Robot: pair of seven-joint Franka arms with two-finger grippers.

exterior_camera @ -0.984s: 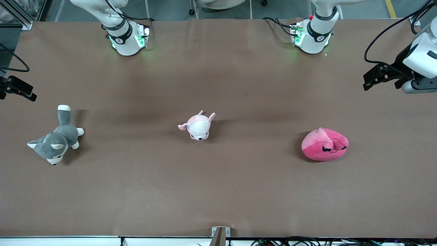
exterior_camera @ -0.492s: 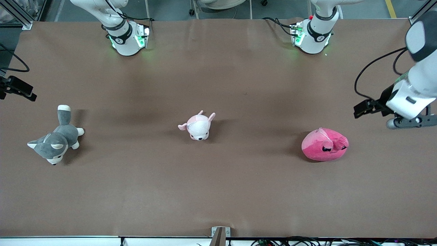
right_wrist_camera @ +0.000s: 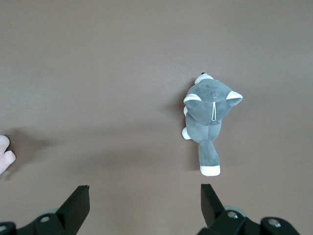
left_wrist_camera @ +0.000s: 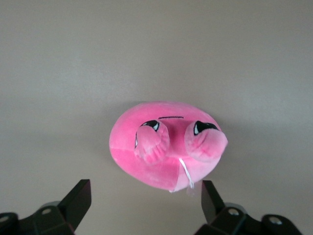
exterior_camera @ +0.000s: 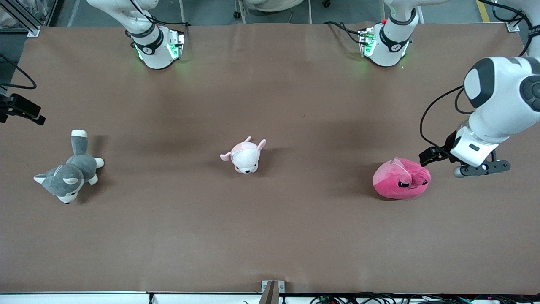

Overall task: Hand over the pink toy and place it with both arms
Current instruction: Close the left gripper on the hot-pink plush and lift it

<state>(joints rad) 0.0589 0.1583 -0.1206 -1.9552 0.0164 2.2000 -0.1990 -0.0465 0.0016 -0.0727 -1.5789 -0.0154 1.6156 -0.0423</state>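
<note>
The pink toy (exterior_camera: 400, 179), a round hot-pink plush with black angry eyes, lies on the brown table (exterior_camera: 295, 236) toward the left arm's end. My left gripper (exterior_camera: 430, 155) hangs open well above the toy's edge. In the left wrist view the toy (left_wrist_camera: 166, 144) lies just ahead of the open left gripper (left_wrist_camera: 145, 187), between the lines of its two fingers, untouched. My right gripper (exterior_camera: 23, 112) waits open and empty at the right arm's end of the table, with a grey husky plush ahead of it in the right wrist view (right_wrist_camera: 144, 188).
A small pale pink-and-white puppy plush (exterior_camera: 244, 156) sits mid-table; its paw shows in the right wrist view (right_wrist_camera: 5, 154). A grey-and-white husky plush (exterior_camera: 69, 173) lies toward the right arm's end, also in the right wrist view (right_wrist_camera: 210, 115). The arm bases (exterior_camera: 156, 46) stand along the table's edge.
My left arm has swung in from the table's end and come down toward the pink toy; its gripper is now beside and over it. The right arm and toys have not moved.
</note>
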